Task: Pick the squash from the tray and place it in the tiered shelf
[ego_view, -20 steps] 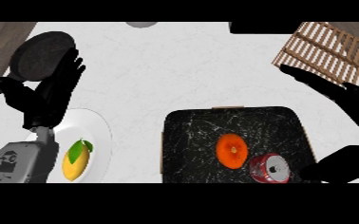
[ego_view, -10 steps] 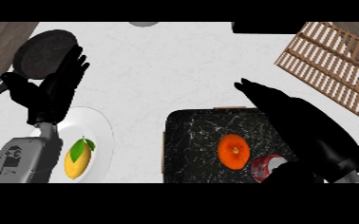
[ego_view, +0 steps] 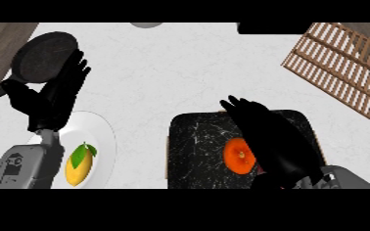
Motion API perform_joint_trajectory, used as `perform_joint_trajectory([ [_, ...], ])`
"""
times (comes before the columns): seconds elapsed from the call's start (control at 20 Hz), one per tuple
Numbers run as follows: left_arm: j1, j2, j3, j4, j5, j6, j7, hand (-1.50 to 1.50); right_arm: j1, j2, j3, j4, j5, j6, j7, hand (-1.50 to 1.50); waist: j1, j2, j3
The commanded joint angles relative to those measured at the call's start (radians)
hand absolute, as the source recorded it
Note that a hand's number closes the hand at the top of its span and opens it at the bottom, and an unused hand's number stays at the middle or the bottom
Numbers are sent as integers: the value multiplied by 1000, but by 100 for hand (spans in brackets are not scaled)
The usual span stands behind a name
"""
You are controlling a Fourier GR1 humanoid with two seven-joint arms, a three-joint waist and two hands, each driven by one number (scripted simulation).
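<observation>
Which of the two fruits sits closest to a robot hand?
The orange squash on the black tray, right beside the right hand; the yellow lemon lies on the white plate.

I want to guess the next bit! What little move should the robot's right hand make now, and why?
Probably lower the right hand and curl its fingers round the orange squash. The hand is open over the dark tray, right beside the squash, and not holding it yet. The slatted shelf comes after.
</observation>
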Motion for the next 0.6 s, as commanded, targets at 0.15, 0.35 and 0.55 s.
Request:
perform_joint_trajectory([
  [0.15, 29, -14, 3, -23, 0, -4, -5, 0, 22, 23, 59, 26, 79, 85, 140, -150, -4, 0, 1],
  [0.35, 2, -10, 1, -37, -15, 12, 42, 0, 67, 36, 85, 52, 122, 78, 120, -150, -4, 0, 1],
  [0.55, 5, -54, -40, -48, -47, 36, 51, 0, 62, 106, 84, 43, 137, 108, 180, -150, -3, 0, 1],
])
